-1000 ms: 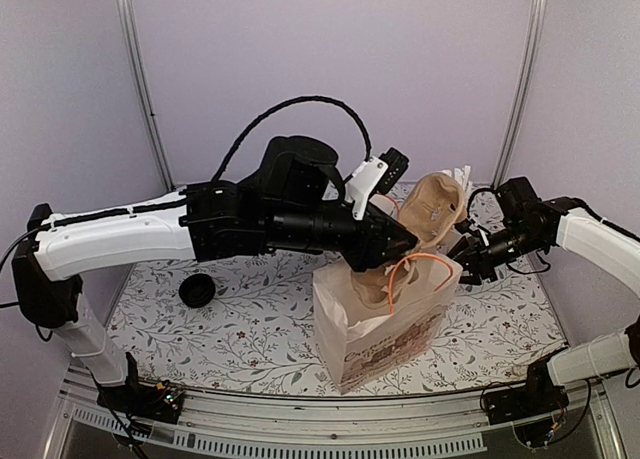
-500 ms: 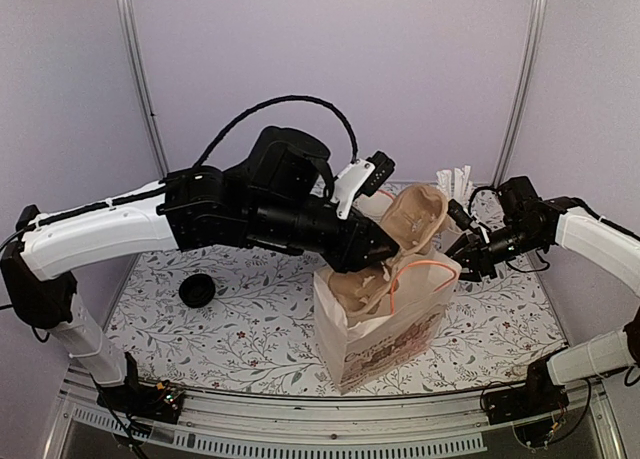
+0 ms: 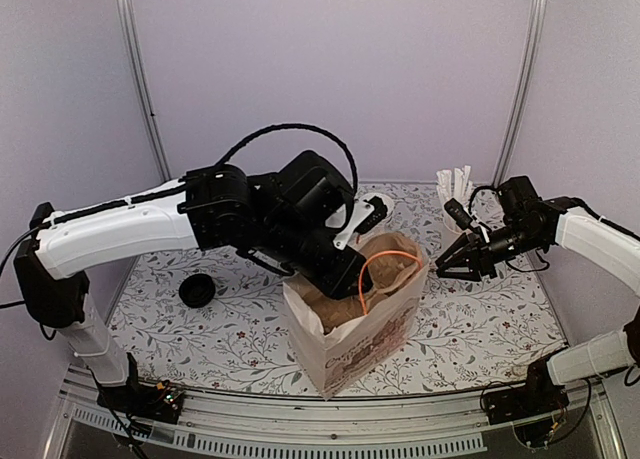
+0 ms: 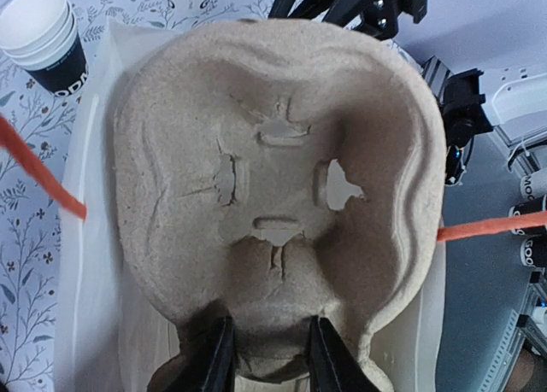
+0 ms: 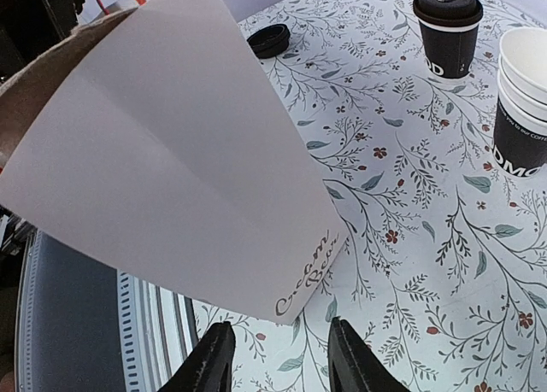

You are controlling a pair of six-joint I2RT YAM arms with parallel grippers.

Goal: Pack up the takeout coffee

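Observation:
My left gripper [image 4: 269,362] is shut on the near edge of a brown pulp cup carrier [image 4: 273,153], which sits down inside the white paper bag [image 3: 350,329] with orange handles. In the top view the left arm reaches into the bag's mouth and hides its own fingers. The takeout coffee [image 5: 449,25], a dark cup with a black lid, stands on the floral cloth beyond the bag; the top view does not show it. A short gap right of the bag, my right gripper [image 3: 440,269] is open, with only tablecloth between its fingers [image 5: 214,362].
A stack of nested lidless cups [image 5: 526,102] stands near the coffee and also shows in the left wrist view [image 4: 47,38]. A loose black lid [image 3: 197,290] lies at the table's left. A white cup of pale sticks [image 3: 455,184] stands at the back right.
The left arm has lowered the carrier from above the bag into it. The bag has slid left and nearer, away from the right gripper, which has hardly moved.

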